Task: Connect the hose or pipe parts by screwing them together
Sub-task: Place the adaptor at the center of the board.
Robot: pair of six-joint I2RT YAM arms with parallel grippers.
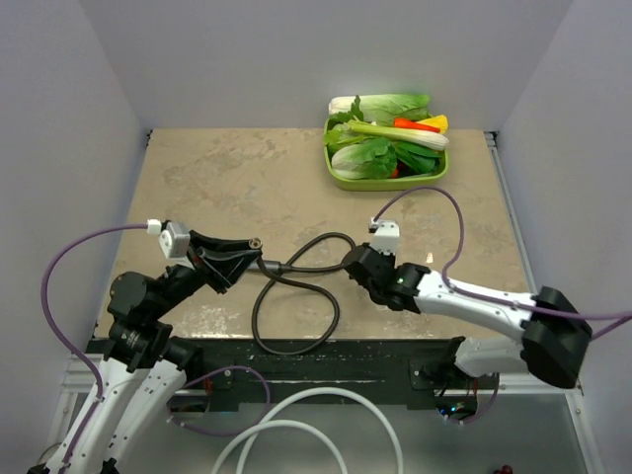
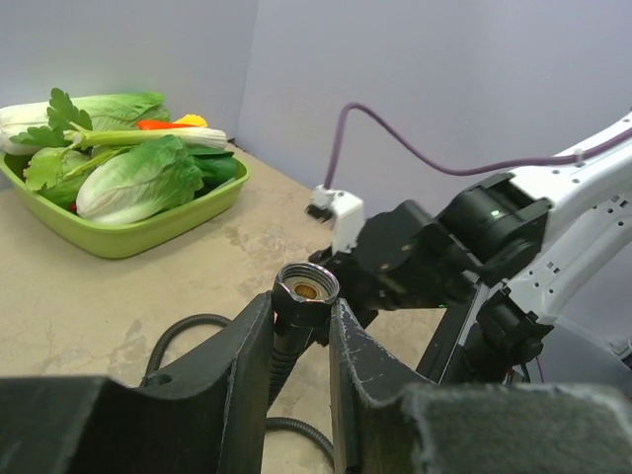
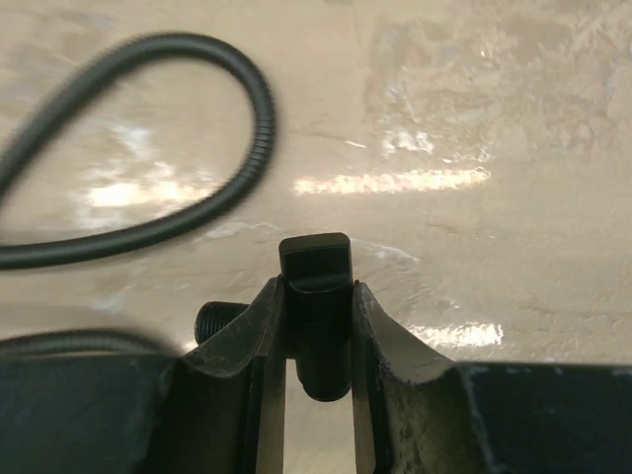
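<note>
Hose (image 3: 265, 128) loops across the surface (image 1: 217, 178) between the arms; left hand (image 2: 301, 314) is clamped on its threaded end nut (image 2: 305, 289) while right hand (image 3: 318, 301) pinches the small black T-shaped fitting (image 3: 316, 265) near it

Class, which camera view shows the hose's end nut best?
Left wrist: the end nut faces the lens, clamped in the left hand. Top external shows it as a speck; right wrist shows only hose loops and the black fitting.
</note>
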